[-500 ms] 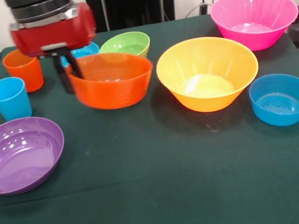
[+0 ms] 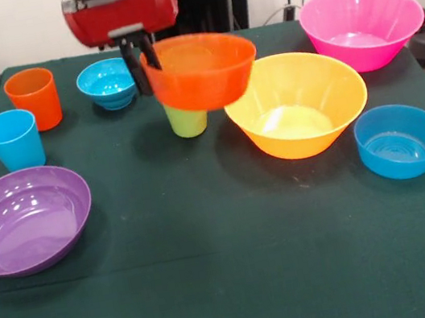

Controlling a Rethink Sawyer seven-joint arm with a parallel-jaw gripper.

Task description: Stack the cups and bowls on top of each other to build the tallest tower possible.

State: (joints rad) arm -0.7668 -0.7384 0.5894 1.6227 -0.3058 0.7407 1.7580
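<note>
My gripper [image 2: 141,66] is shut on the left rim of the medium orange bowl [image 2: 203,79] and holds it in the air, tilted slightly. Just below the bowl stands the lime green cup [image 2: 187,121]; only its lower part shows. The small green bowl is hidden. The orange cup [image 2: 33,99] and the light blue cup [image 2: 13,140] stand at the left. The small blue bowl [image 2: 106,85] sits between the orange cup and my gripper.
The large purple bowl [image 2: 25,220] lies at the front left. The yellow-orange bowl [image 2: 299,124] sits right of the green cup, with the pink bowl [image 2: 365,48] behind it and the medium blue bowl [image 2: 402,152] at the right front.
My gripper has carried the orange bowl to the right. The bowl now covers the small green bowl, and the lime green cup and small blue bowl have come into sight.
</note>
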